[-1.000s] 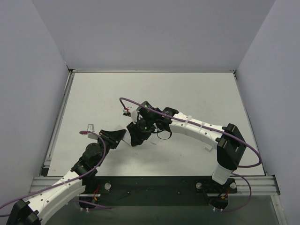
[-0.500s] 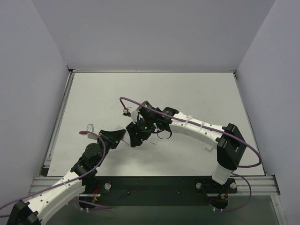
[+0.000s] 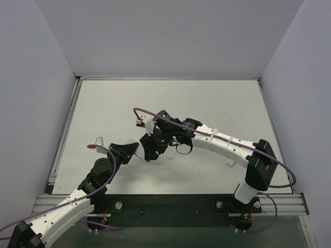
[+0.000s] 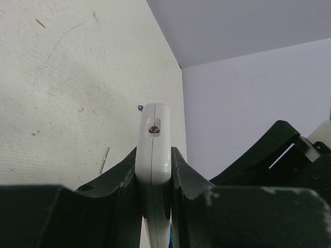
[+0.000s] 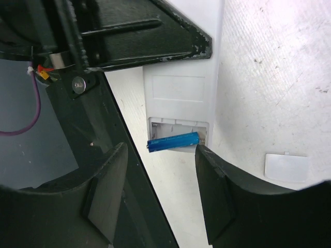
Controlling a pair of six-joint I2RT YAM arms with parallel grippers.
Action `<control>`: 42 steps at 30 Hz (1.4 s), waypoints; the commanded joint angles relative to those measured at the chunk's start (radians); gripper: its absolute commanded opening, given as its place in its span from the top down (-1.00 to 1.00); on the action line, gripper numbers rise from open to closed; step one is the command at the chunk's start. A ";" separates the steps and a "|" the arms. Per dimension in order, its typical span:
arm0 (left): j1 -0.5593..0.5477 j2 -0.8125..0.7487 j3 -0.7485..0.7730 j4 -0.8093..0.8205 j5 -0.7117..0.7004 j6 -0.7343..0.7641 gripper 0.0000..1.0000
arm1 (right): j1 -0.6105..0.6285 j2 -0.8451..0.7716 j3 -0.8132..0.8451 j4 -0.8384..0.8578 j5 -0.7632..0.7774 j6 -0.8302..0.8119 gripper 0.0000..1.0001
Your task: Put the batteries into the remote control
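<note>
Right wrist view: the right gripper (image 5: 160, 181) has its fingers (image 5: 106, 199) apart with nothing between them. Just past their tips a blue battery (image 5: 173, 141) lies in the open bay at the end of the remote (image 5: 178, 93), on its plain white back. The battery's long axis runs across the remote, from one finger toward the other. It sits slightly askew, so it looks laid in rather than pressed home.

The left gripper (image 4: 154, 160) is clamped on the remote's front and back faces and holds it edge-up above the table (image 5: 258, 62). In the top view the two grippers meet a little left of the table's middle, toward the near edge. A loose white lid (image 5: 286, 168) lies flat on the table beside the right finger.

The right arm is the nearer one and the only free one. Seating the battery probably calls for a short push straight ahead, square to its length.
</note>
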 commanded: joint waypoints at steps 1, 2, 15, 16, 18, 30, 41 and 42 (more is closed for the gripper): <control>0.003 -0.011 0.014 0.071 0.004 0.011 1.00 | 0.011 -0.115 0.012 -0.009 0.022 -0.051 -0.01; 0.001 -0.010 0.014 0.069 0.004 0.014 1.00 | 0.011 -0.124 0.013 -0.009 0.025 -0.052 -0.02; 0.003 -0.040 0.022 0.110 0.032 0.081 1.00 | 0.011 -0.116 -0.043 -0.018 0.070 0.023 -0.44; 0.003 -0.040 0.022 0.115 0.034 0.086 1.00 | 0.011 -0.109 -0.043 -0.018 0.074 0.029 -0.45; 0.003 -0.042 0.022 0.127 0.041 0.093 1.00 | 0.011 -0.104 -0.042 -0.017 0.079 0.029 -0.50; 0.001 -0.028 0.029 0.178 0.063 0.116 1.00 | 0.010 -0.057 -0.037 -0.018 0.037 0.023 -0.50; 0.001 -0.031 0.031 0.183 0.066 0.107 1.00 | 0.007 -0.041 -0.039 -0.017 0.033 0.017 -0.28; 0.001 -0.033 0.031 0.184 0.066 0.107 1.00 | 0.007 -0.040 -0.039 -0.017 0.033 0.018 -0.25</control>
